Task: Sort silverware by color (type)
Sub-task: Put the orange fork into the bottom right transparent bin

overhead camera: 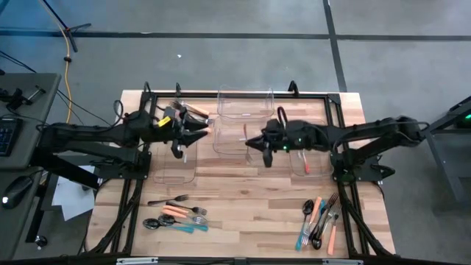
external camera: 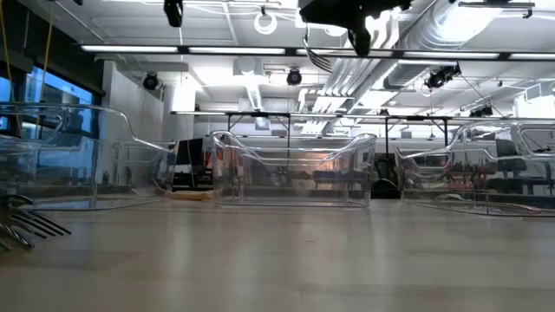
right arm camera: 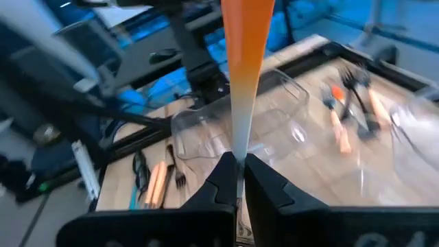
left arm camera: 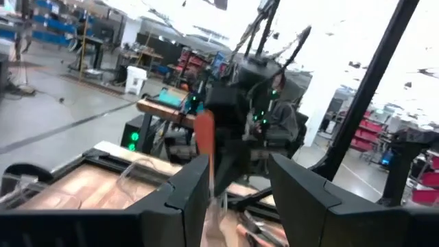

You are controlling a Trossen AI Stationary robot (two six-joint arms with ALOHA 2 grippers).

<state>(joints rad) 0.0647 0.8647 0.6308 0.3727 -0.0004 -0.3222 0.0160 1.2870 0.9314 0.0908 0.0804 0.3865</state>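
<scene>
From above, we see both arms meeting over the clear bins (overhead camera: 243, 118) at upper centre, with loose silverware (overhead camera: 179, 215) lying lower left and more (overhead camera: 319, 221) lower right, and a collision looks possible there. In the left wrist view the left gripper (left arm camera: 236, 189) stands part open and empty, with an orange handle (left arm camera: 205, 147) beyond its fingers. In the right wrist view the right gripper (right arm camera: 240, 180) is pinched tight on an orange-handled piece (right arm camera: 245, 68) by its thin end, which we judge could pivot or slip free.

Silverware (overhead camera: 179, 215) before bins (overhead camera: 245, 110)
</scene>
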